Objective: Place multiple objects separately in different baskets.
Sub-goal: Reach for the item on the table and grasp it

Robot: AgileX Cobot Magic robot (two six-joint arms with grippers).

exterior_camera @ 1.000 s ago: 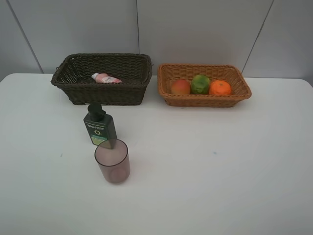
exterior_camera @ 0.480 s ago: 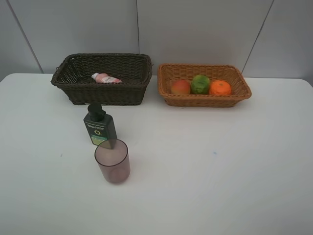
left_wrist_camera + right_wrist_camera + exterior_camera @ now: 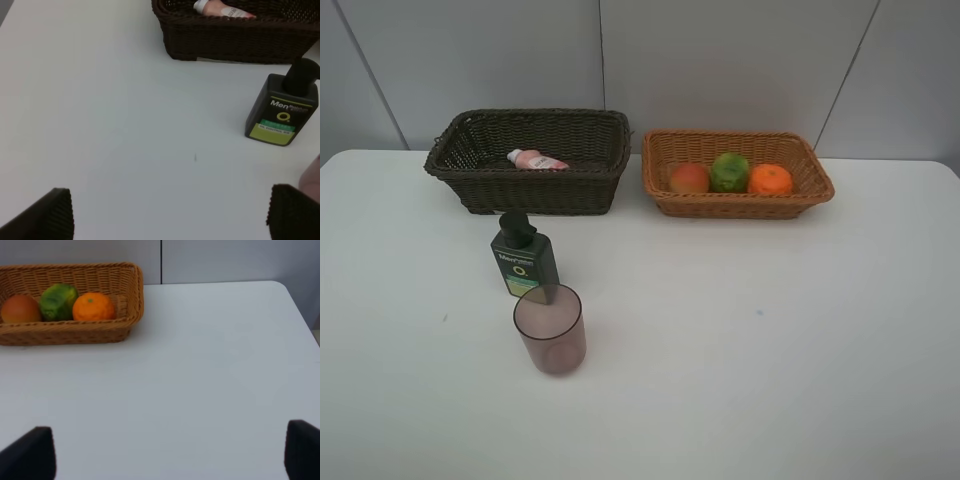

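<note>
Wicker, from above: the dark basket is holding the pink bottle, the tan basket the fruits, seemingly sorted by kind; pump bottle and cup are waiting on the table. Left wrist: left gripper is gaping wide, empty, facing the pump bottle. Right wrist: right gripper is gaping likewise, empty.

Dark brown wicker basket: deeper of two, set at back left of white table. Pink bottle with white cap laid on side inside it.
Light tan wicker basket: shallower, set just beside it on right. Red-orange fruit, green fruit, tangerine lined up close together inside.
Dark green pump bottle: stood upright on table before dark basket.
Translucent mauve cup: upright, mouth up, placed just in front of pump bottle.
</note>
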